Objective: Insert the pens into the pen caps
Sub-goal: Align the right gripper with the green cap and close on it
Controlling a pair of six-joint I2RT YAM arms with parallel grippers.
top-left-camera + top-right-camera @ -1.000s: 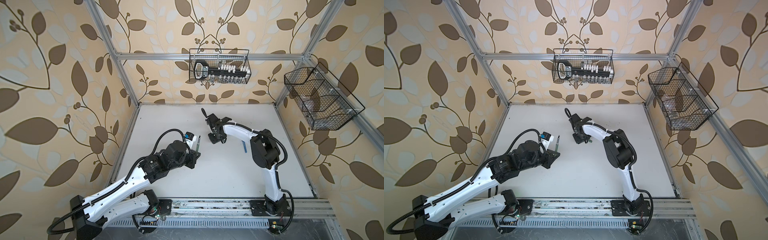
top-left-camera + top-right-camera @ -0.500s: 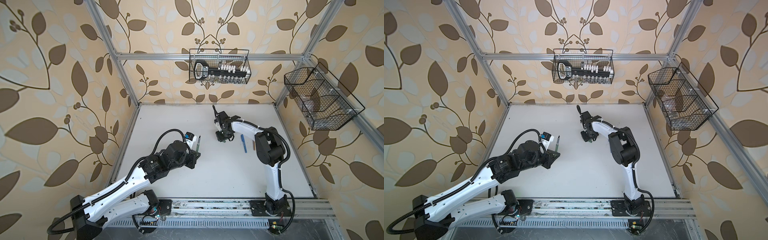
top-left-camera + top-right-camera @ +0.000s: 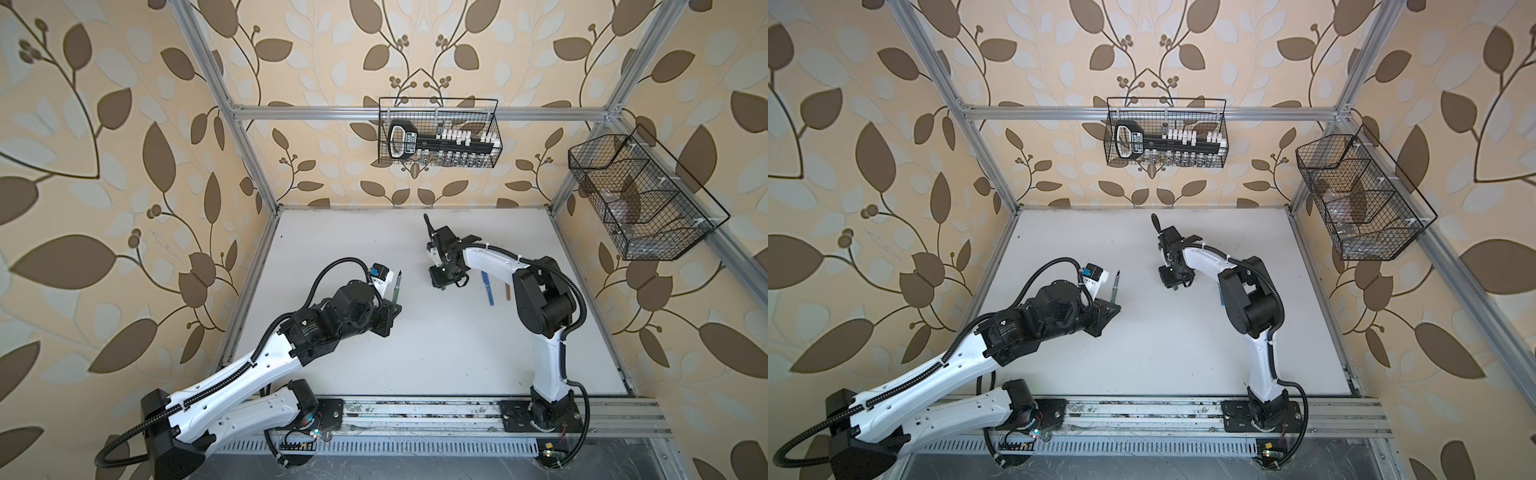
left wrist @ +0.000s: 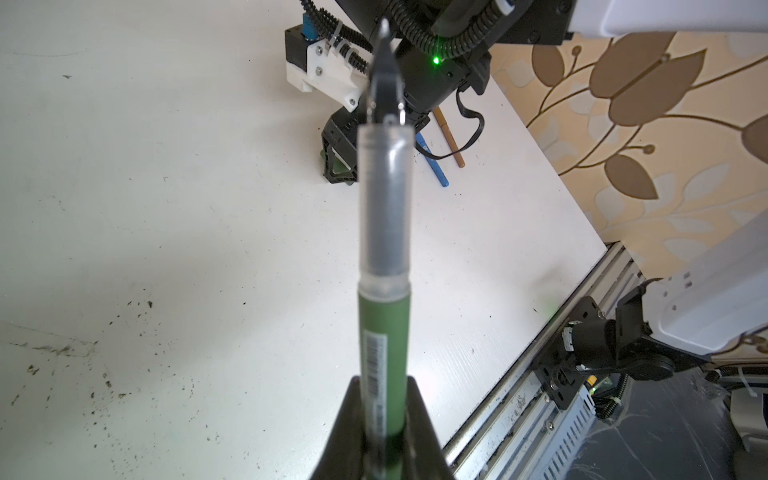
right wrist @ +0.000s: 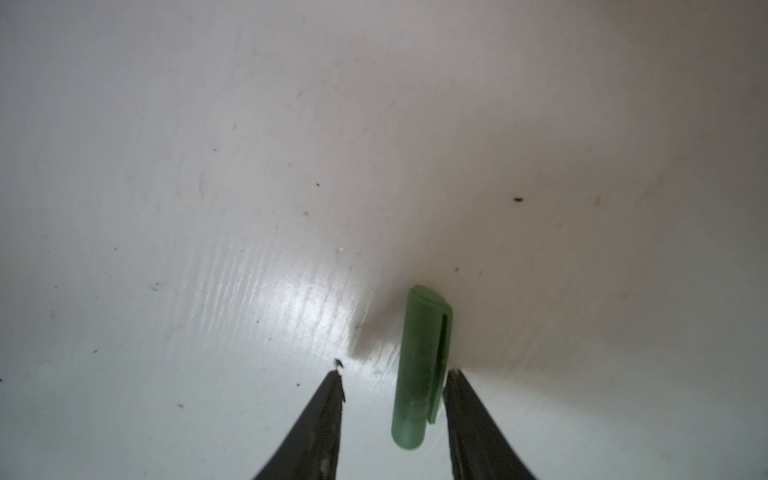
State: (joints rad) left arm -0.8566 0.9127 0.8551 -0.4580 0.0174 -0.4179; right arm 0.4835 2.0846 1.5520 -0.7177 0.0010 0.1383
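The green cap [image 5: 422, 365] is found lying flat on the worktop [image 5: 208, 187], in its far half, between the open fingers of the right claw [image 5: 397, 374]. Its long axis runs along them, close to one finger. The green pen [image 4: 384, 316] is gripped by the left claw [image 4: 382, 388], well apart.

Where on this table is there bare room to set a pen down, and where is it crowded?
Free: the middle of the table, bordered by the left end effector holding the green pen, the right arm and the front rail; also the far-left corner. Crowded: around the right end effector straddling the green cap, with the blue pen and orange-brown pen beside it.
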